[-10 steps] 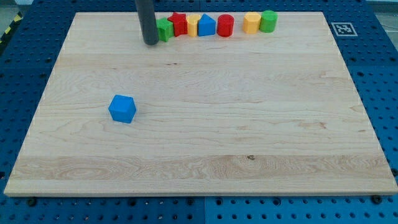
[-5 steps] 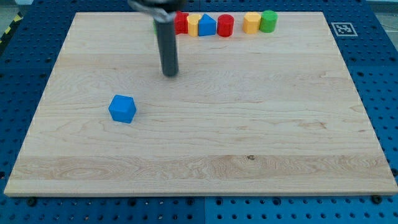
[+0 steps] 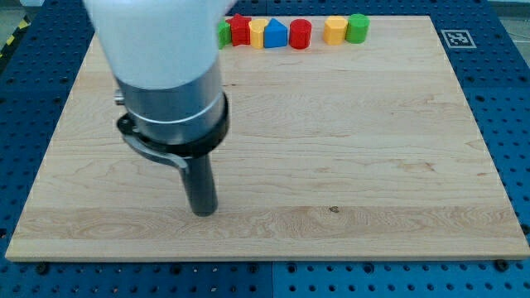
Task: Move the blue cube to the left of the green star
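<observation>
My tip point(image 3: 204, 212) rests on the tabletop point(image 3: 356, 157) near its bottom edge, left of centre. I have no jaws, only this rod, and it holds nothing. My arm's body point(image 3: 161, 74) fills the upper left, and I cannot see the blue cube. Along the top edge stand the green star point(image 3: 224, 34), red star point(image 3: 240, 31), yellow block point(image 3: 257, 33), blue house-shaped block point(image 3: 276, 33), red cylinder point(image 3: 300, 34), yellow block point(image 3: 334, 30) and green cylinder point(image 3: 357, 28).

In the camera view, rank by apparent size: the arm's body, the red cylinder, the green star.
1. Arm's body, largest, though nearness to the camera inflates it.
2. Red cylinder.
3. Green star, partly hidden by the arm, so unsure.
</observation>
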